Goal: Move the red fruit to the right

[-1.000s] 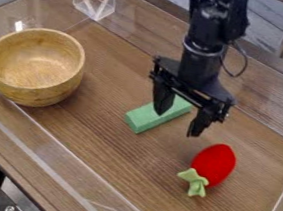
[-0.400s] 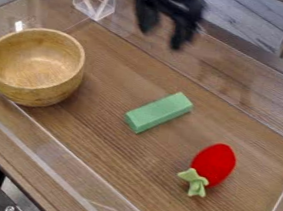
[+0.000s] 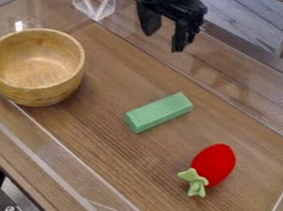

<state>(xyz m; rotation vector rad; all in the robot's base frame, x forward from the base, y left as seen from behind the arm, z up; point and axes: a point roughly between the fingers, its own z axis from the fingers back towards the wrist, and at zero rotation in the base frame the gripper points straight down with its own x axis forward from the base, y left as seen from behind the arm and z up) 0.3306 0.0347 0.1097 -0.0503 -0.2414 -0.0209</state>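
Camera view has the gripper [image 3: 165,30] released and empty at the upper middle, well apart from the fruit [image 3: 212,163] lying at lower right on the bench [image 3: 84,139], still where it was earlier.

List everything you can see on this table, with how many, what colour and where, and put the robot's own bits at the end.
wooden bowl: one, light tan, left side of the table, empty.
green block: one, green, centre, lying diagonally.
red fruit: one, red with pale green stem end, lower right, apart from the block.
clear stand: one, transparent, back left.
table: one, brown wood grain, with clear walls at its edges.
gripper: one, black, open, holding nothing, at the back above the table.
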